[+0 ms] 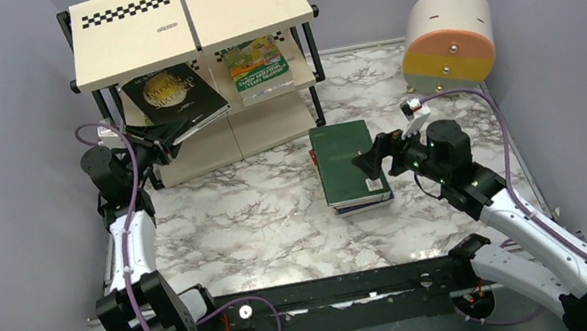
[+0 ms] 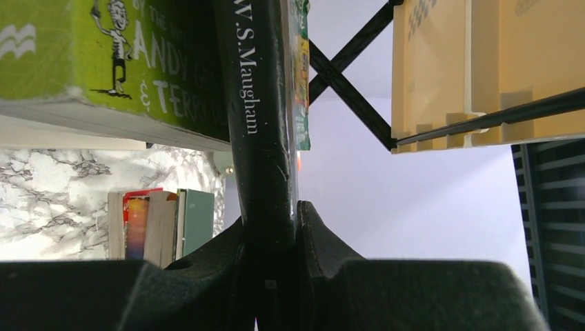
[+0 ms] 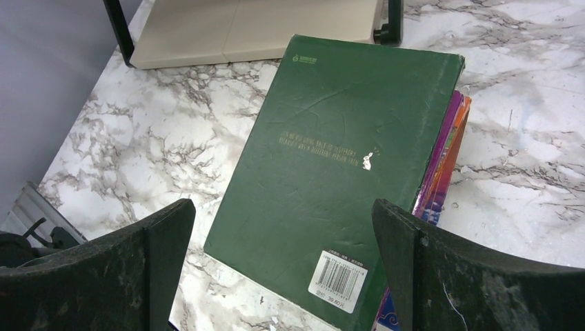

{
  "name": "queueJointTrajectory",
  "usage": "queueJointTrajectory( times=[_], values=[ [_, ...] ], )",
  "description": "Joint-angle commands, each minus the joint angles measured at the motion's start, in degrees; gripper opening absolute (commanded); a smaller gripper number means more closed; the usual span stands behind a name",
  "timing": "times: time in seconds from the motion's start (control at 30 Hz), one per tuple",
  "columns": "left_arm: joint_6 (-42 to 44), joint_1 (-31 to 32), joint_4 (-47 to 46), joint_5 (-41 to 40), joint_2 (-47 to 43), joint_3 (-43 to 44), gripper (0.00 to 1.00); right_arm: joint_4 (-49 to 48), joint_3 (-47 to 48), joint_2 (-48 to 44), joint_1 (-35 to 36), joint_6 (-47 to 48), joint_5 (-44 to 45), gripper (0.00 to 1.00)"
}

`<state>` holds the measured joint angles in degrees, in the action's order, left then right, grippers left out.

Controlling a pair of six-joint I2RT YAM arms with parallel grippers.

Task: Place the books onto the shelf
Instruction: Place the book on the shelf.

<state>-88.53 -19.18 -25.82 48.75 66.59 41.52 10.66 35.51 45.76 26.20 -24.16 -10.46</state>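
Three books are on the middle tier of the shelf [image 1: 185, 22]. The black book [image 1: 173, 96] with the gold title lies on the left half, over another green book, and the green cartoon book [image 1: 257, 65] lies just beside it on the right half. The left gripper [image 1: 168, 135] is clamped on the black book's near edge; in the left wrist view I see its spine pinched between both fingers. The other books are a stack [image 1: 352, 175] on the marble table [image 1: 254, 217], in front of the shelf's right end, with the dark green book [image 3: 345, 158] on top, barcode toward the arm. The right gripper [image 1: 371, 163] hangs over the stack's right side with jaws wide and nothing in them; I can't tell if it touches the cover. The round drum [image 1: 446, 36] is at back right, well apart from the stack.
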Motion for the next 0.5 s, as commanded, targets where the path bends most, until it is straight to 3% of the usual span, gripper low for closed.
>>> queueJointTrajectory(
  times=[0.0, 0.47],
  values=[
    [3.16, -0.59, -8.43, 3.60, -0.67, 2.76, 0.00, -1.38, -0.70, 0.46, 0.27, -0.18, -0.86, 0.98],
    [4.33, -0.52, -10.23, 6.90, 0.81, 1.31, 0.00, -2.34, -1.22, 1.23, 0.27, -0.62, -1.35, 0.98]
  ],
)
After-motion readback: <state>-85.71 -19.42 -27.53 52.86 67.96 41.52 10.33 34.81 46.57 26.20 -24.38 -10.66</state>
